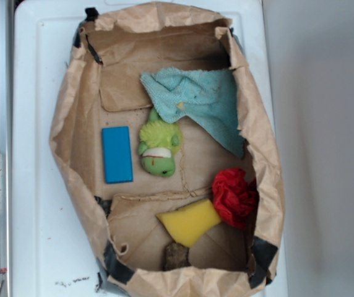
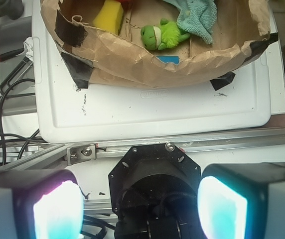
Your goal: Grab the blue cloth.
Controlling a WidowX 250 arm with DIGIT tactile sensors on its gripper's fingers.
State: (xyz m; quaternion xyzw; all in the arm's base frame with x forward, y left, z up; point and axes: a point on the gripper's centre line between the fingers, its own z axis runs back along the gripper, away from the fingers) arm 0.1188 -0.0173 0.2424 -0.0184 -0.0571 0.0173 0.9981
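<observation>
The blue cloth (image 1: 198, 99), a rumpled teal terry towel, lies in the far right part of a brown paper bag (image 1: 72, 111) laid open on a white lid. One corner drapes over the green plush toy (image 1: 158, 147). In the wrist view the blue cloth (image 2: 198, 16) shows at the top edge, inside the bag, next to the green toy (image 2: 161, 35). My gripper (image 2: 140, 209) is open, its two glowing pads wide apart with nothing between them. It hangs well outside the bag, over the metal rail and arm base, far from the cloth. The exterior view does not show the gripper.
Inside the bag lie a bright blue block (image 1: 117, 154), a yellow sponge (image 1: 189, 221), a red fuzzy ball (image 1: 234, 195) and a small brown lump (image 1: 176, 255). The bag's crumpled walls (image 2: 147, 62) stand up around everything. Cables (image 2: 8, 129) lie left of the white lid (image 2: 147, 109).
</observation>
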